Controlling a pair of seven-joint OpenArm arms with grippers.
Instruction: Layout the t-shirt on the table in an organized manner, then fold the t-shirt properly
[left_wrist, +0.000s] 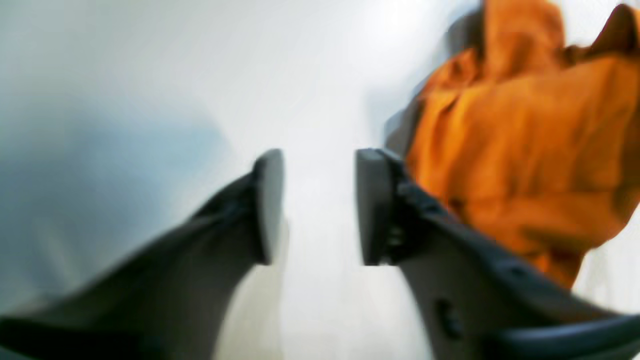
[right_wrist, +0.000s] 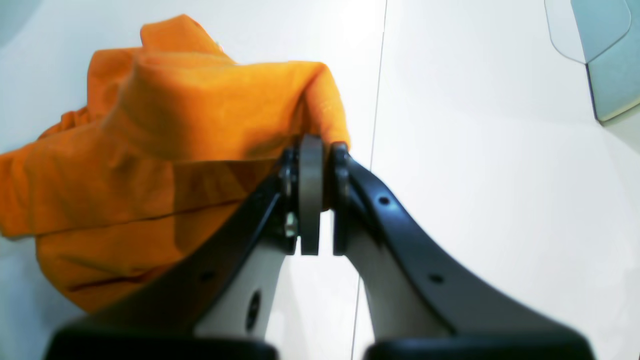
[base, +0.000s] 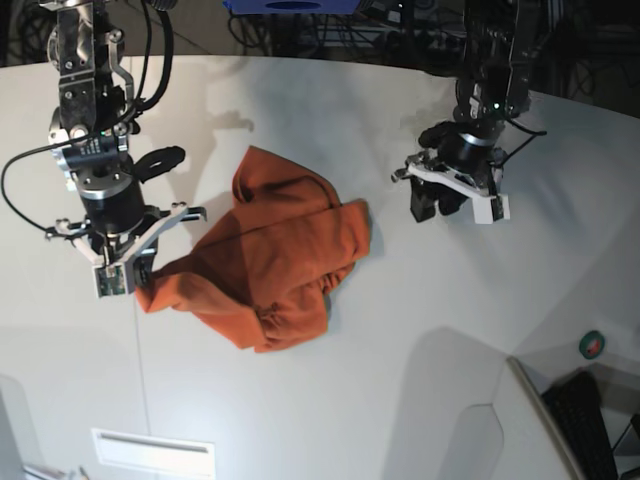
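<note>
**Spreading the shirt from one pinched edge**

While the right pincer (right_wrist: 316, 200) clenches a fold of the plain orange cloth t-shirt (base: 270, 260), the left pincer (left_wrist: 319, 205) hangs released beside the heap. The t-shirt lies crumpled mid-way across the smooth white table (base: 400, 330). A second, opposite edge likely needs gripping before pulling flat. No readable writing shows.

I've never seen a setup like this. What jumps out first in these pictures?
The bright orange t-shirt, lying crumpled in a heap on the white table, draws the eye at once. The right claw is pinched shut on a corner of the cloth, at the left in the base view. The left claw hangs open beside the shirt, holding nothing.
</note>
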